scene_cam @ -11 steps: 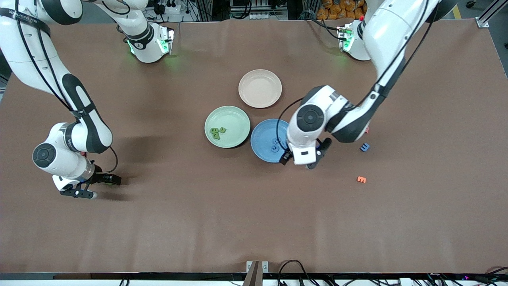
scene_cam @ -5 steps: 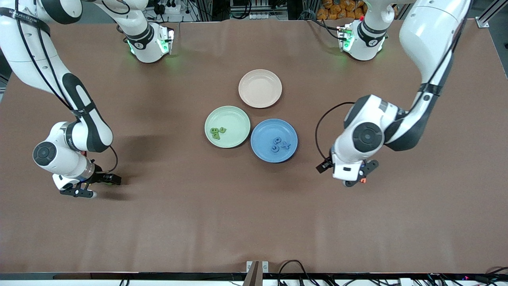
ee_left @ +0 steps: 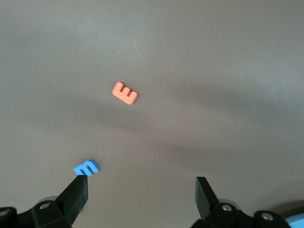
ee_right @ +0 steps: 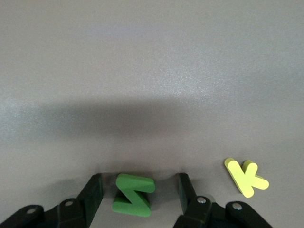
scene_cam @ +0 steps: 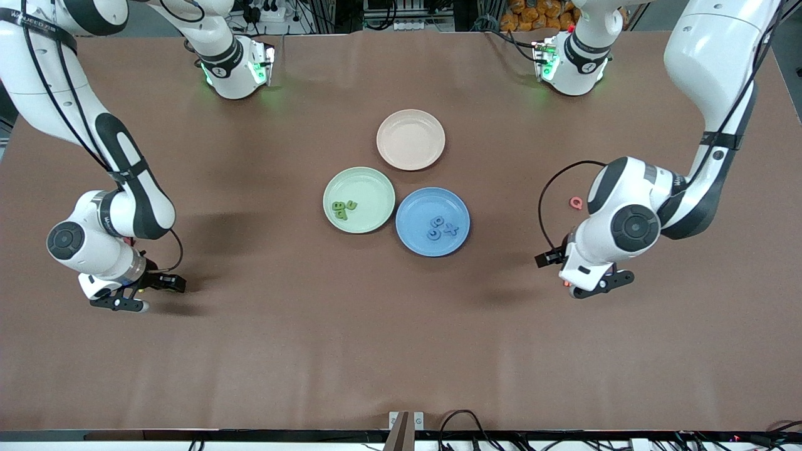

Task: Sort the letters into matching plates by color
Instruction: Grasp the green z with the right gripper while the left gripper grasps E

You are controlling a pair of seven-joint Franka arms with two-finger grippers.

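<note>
The mint green plate (scene_cam: pixel 369 185) holds a few dark green letters (scene_cam: pixel 343 208). Beside it, the blue plate (scene_cam: pixel 418 238) holds three blue letters (scene_cam: pixel 440 227). My right gripper (scene_cam: pixel 143 294) is down at the table near the right arm's end. In the right wrist view a green letter Z (ee_right: pixel 133 194) lies between its fingers (ee_right: pixel 95 192), with a gap on each side; the gripper (ee_right: pixel 138 190) is open. My left gripper (scene_cam: pixel 598 285) hangs open toward the left arm's end, empty. A blue letter m (ee_left: pixel 86 167) lies by one fingertip (ee_left: pixel 78 187) of that gripper (ee_left: pixel 141 187).
A beige-pink plate (scene_cam: pixel 410 139) sits farther from the front camera than the two plates. An orange E (ee_left: pixel 125 93) lies under the left gripper, a red Q (scene_cam: pixel 576 202) beside the left arm's wrist. A yellow K (ee_right: pixel 245 177) lies beside the green Z.
My left arm has swung from over the blue plate toward its own end of the table. My right gripper's fingers have narrowed around the green Z.
</note>
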